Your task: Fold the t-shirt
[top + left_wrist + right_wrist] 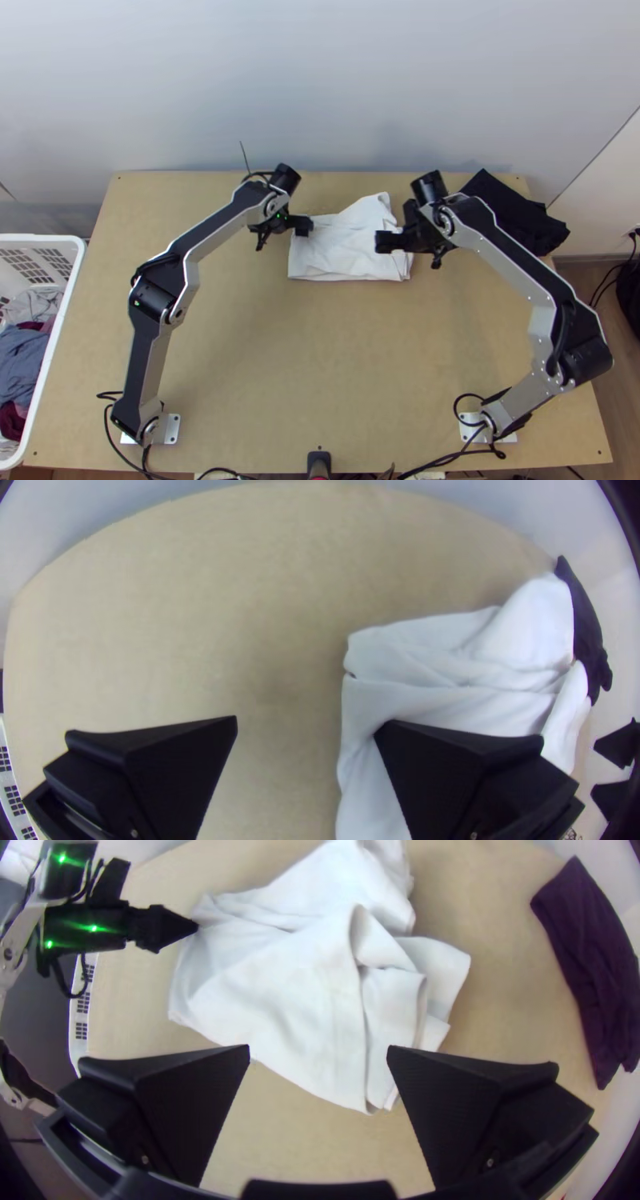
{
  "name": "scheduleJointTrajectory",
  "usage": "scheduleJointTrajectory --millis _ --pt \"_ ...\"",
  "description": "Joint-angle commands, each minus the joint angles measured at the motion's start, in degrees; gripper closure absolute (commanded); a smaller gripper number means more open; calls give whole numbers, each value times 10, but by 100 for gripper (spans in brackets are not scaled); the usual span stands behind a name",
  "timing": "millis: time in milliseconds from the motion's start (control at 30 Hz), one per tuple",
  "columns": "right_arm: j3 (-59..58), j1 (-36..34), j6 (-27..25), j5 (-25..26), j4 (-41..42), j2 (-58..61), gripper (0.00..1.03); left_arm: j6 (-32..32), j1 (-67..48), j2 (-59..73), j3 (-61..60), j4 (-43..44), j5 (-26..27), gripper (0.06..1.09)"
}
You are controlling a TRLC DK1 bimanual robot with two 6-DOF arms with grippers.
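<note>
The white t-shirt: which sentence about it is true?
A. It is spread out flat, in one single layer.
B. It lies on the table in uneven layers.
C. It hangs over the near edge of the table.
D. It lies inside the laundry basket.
B, because the white t-shirt rests on the table with overlapping flaps and creases at the end by the right gripper.

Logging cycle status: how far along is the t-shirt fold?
Partway, I'd say. Done: the white t-shirt is down to a compact shape, with layers overlapping at its right end. In hand: nothing; the left gripper is open at its left edge, the right gripper open at the other end. Left: the far side juts out in a peak and the right-end flaps are uneven, so probably tucking and squaring.
</note>
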Motion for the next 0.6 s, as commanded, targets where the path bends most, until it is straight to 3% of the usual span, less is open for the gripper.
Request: scheduleJointTrajectory --millis 0,200,333,567 --pt "25 103 -38 61 0 -14 7 -19 20 -22 67 -37 -6 10" --pt "-26 170 -119 143 50 8 7 -36 26 -88 94 -63 -6 10" --pt "-31 183 -129 144 85 27 7 -44 31 -125 94 -81 -6 10" --pt "-52 195 -197 174 150 52 7 -53 45 -171 94 -108 -6 10"
